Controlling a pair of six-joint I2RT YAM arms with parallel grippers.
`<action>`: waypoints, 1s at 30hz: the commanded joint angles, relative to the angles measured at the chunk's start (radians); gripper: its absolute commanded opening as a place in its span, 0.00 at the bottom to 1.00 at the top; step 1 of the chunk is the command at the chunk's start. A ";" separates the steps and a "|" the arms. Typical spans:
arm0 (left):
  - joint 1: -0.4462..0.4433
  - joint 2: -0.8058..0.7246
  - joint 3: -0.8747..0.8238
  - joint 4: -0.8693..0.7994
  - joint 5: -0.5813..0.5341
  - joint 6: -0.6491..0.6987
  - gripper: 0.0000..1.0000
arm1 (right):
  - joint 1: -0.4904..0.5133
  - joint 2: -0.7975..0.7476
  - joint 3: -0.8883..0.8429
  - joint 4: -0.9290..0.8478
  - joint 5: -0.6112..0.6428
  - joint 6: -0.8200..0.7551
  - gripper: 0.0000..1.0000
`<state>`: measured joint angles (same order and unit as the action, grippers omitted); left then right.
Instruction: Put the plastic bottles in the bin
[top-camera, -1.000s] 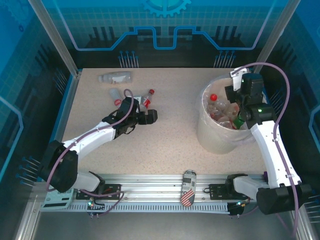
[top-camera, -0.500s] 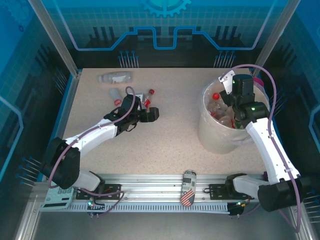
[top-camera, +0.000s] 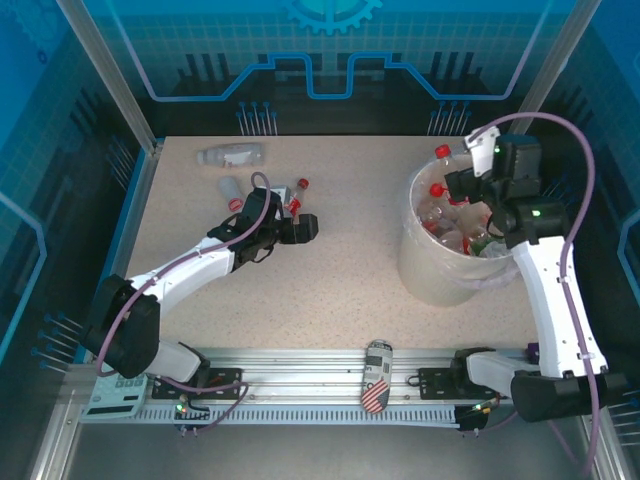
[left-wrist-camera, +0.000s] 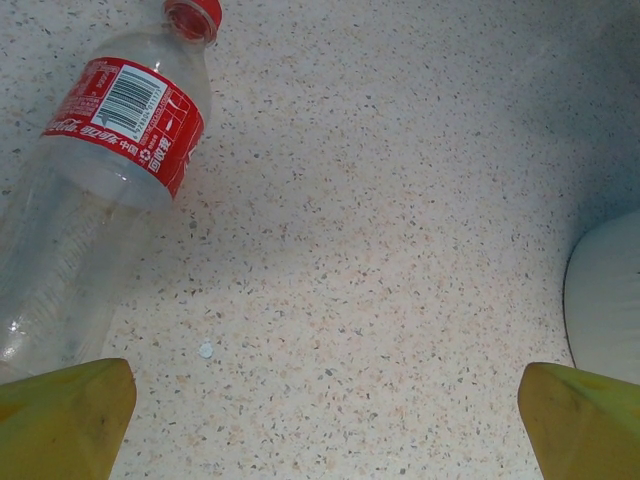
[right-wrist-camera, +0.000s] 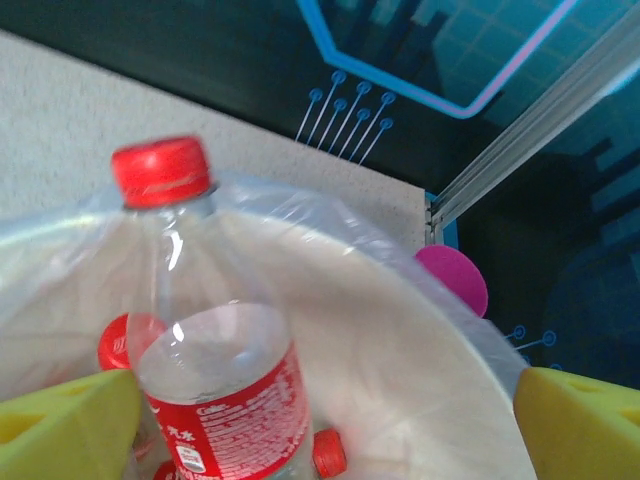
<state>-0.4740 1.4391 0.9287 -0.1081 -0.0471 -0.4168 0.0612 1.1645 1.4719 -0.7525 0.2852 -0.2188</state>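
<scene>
While the right gripper (right-wrist-camera: 325, 425) hangs over the bin (top-camera: 430, 270), its yellow jaws stand spread wide. A red-capped clear bottle (right-wrist-camera: 215, 390) is upright between them, its neck rising above the bag-lined rim; whether one finger brushes its label is hard to tell. More red-capped bottles (top-camera: 445, 215) lie heaped inside the bin, and a pink goblet (right-wrist-camera: 455, 280) peeks out just beyond its far rim. Over the left half of the speckled table (top-camera: 340, 270), the left gripper (top-camera: 303, 228) is low, jaws likewise spread and gripping nothing. A red-labelled bottle (left-wrist-camera: 100, 200) lies on its side just ahead of one finger. A pale-labelled bottle (top-camera: 232, 154) lies near the far left corner, and a flag-patterned can (top-camera: 377, 375) rests on the front rail (top-camera: 300, 365).
</scene>
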 joint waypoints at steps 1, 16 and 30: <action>0.008 -0.010 0.040 -0.019 0.010 0.022 0.99 | -0.041 -0.013 0.024 -0.055 -0.113 0.118 0.90; 0.092 0.086 0.146 -0.138 0.021 0.139 0.99 | -0.087 0.086 -0.127 0.071 -0.282 0.205 0.58; 0.139 0.376 0.389 -0.352 -0.060 0.341 0.99 | -0.089 -0.131 -0.084 0.012 -0.347 0.222 0.78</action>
<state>-0.3454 1.7760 1.2682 -0.3851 -0.0681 -0.1364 -0.0162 1.0737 1.3693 -0.7128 -0.0116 -0.0151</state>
